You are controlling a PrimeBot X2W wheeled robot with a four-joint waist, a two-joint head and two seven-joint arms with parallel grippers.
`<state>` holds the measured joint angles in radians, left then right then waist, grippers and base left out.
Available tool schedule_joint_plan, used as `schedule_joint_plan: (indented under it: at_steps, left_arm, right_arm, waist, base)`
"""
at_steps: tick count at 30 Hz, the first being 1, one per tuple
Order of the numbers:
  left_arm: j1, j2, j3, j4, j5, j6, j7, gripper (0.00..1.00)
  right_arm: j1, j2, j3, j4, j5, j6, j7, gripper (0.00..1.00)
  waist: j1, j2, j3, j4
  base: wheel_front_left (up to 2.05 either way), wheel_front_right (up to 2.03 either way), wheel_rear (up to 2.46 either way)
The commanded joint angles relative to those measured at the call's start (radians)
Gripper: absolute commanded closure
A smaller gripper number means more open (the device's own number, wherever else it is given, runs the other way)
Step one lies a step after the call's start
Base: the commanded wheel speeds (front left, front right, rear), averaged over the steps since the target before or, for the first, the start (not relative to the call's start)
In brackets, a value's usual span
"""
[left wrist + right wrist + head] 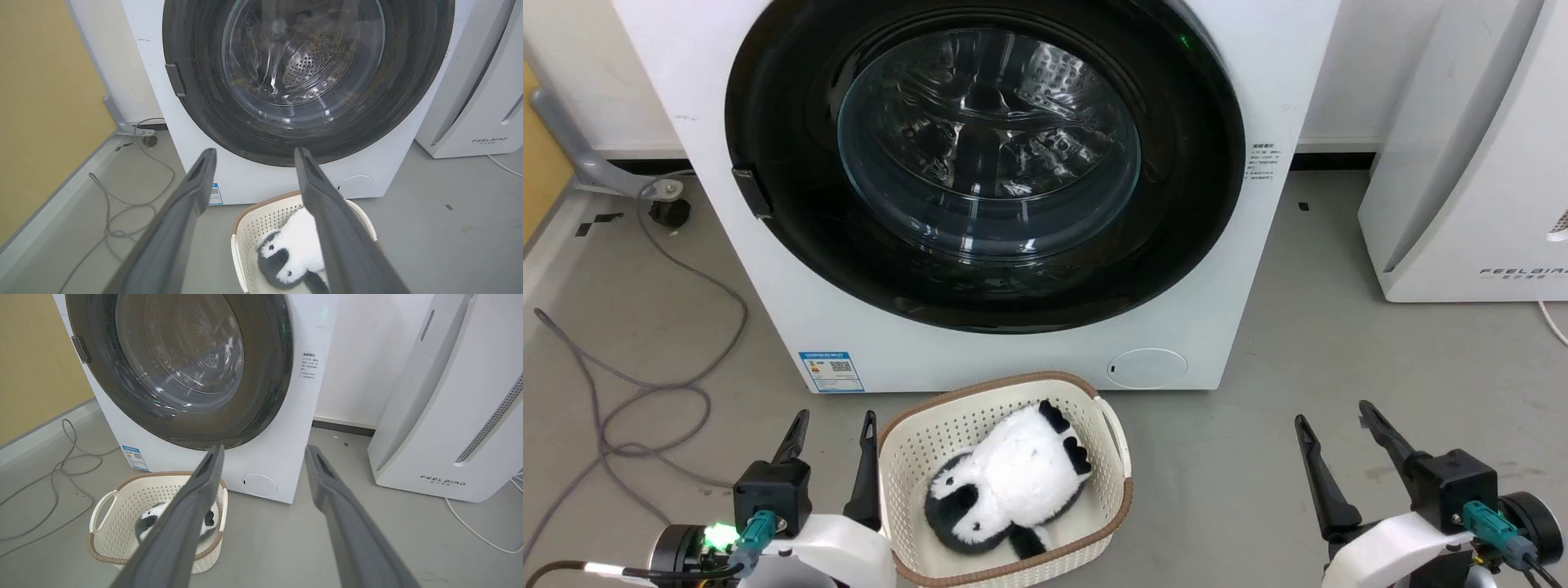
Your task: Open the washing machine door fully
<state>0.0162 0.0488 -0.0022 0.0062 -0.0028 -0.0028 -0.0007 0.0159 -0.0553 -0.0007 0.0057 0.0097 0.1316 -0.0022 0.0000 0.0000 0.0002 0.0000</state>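
Note:
The washing machine door (984,159) is a large round glossy black disc with a bulging glass centre, lying flat against the white washer front (1013,359); it looks closed. A small dark handle tab (752,192) sits on its left rim. The door also shows in the left wrist view (306,73) and the right wrist view (179,363). My left gripper (835,425) is open, low at the lower left, well short of the door. My right gripper (1335,416) is open at the lower right, also apart from it.
A cream basket (1111,433) holding a black-and-white plush toy (1013,482) stands on the floor right before the washer, between my grippers. A white appliance (1470,163) stands at the right. Grey cables (645,384) lie on the floor at the left.

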Motion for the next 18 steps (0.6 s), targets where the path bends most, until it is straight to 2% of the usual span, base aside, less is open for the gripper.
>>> schedule_joint_plan:
  at_steps: [1, 18]
  left_arm:
    - [0.001, 0.000, -0.004, 0.003, -0.001, 0.003, -0.009, 0.00]
    - [0.003, 0.000, -0.026, 0.010, -0.004, 0.014, -0.044, 0.00]
  right_arm:
    - [0.002, 0.000, 0.000, 0.002, 0.005, 0.000, -0.009, 0.00]
    - [-0.007, -0.021, 0.006, 0.011, 0.049, 0.000, -0.044, 0.00]
  waist:
    - [0.0000, 0.0000, 0.000, 0.000]
    - [0.0000, 0.0000, 0.009, 0.001]
  base:
    - [0.00, 0.00, 0.00]
    - [0.00, 0.00, 0.00]
